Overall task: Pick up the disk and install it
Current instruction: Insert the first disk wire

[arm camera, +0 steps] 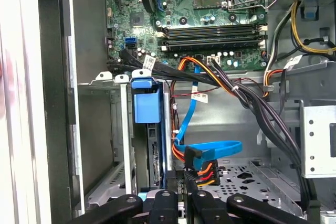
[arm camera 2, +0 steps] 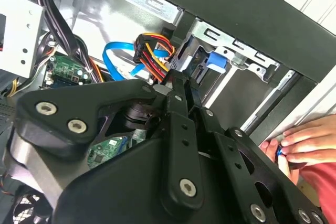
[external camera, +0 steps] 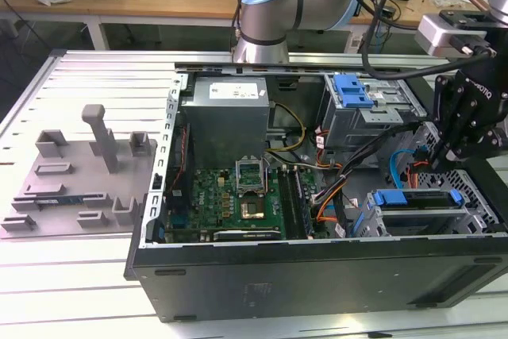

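Note:
The disk (external camera: 417,200), in its blue carrier with a tab at each end, sits in the metal drive bay at the case's front corner on the exterior view's right. In the first wrist view the disk (arm camera: 147,106) stands edge-on in that bay with one blue tab showing at its end. My gripper (external camera: 429,166) hangs just above the bay, apart from the disk. In both wrist views its black fingers lie close together with a cable plug between them, gripper (arm camera 2: 182,85) and gripper (arm camera: 184,181). The plug has red, orange and yellow wires (arm camera: 202,169).
The grey power-supply box (external camera: 226,113) and green motherboard (external camera: 238,196) fill the case's left half in the exterior view. A blue latch on a metal cage (external camera: 352,89) stands behind the bay. Black cable bundles (arm camera: 252,108) and a blue ribbon cable (arm camera: 210,148) cross nearby. A hand (arm camera 2: 307,140) rests outside the case wall.

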You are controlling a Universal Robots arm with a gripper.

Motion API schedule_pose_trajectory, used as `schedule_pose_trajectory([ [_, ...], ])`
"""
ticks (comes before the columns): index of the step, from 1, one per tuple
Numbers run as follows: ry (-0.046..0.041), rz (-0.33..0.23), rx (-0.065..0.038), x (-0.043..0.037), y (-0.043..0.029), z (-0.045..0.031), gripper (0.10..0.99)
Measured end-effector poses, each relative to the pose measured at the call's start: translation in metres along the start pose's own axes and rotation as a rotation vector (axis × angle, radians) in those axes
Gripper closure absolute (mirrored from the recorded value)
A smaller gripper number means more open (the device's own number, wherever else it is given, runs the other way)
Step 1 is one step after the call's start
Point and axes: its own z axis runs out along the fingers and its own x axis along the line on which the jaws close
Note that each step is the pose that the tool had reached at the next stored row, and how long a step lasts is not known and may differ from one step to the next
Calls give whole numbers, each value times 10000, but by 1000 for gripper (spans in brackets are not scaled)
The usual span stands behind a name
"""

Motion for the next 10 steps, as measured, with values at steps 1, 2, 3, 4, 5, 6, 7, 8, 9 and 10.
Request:
schedule_pose_trajectory([
  [1,0,1,0,9,0,1,918],
  [2,-1,1,0,14,0,2,918],
  [3,0,1,0,16,0,1,918],
  [4,-1,5,0,22,-1,3,918],
  [5,-1,25,-2,24,-1,3,918],
  [6,1,47,-3,26,-1,3,918],
  [7,1,67,-5,28,-1,3,918],
  [8,-1,88,-7,30,-1,4,918],
  [9,1,109,-9,34,-1,4,918],
  [10,1,135,-11,43,-2,4,918],
])
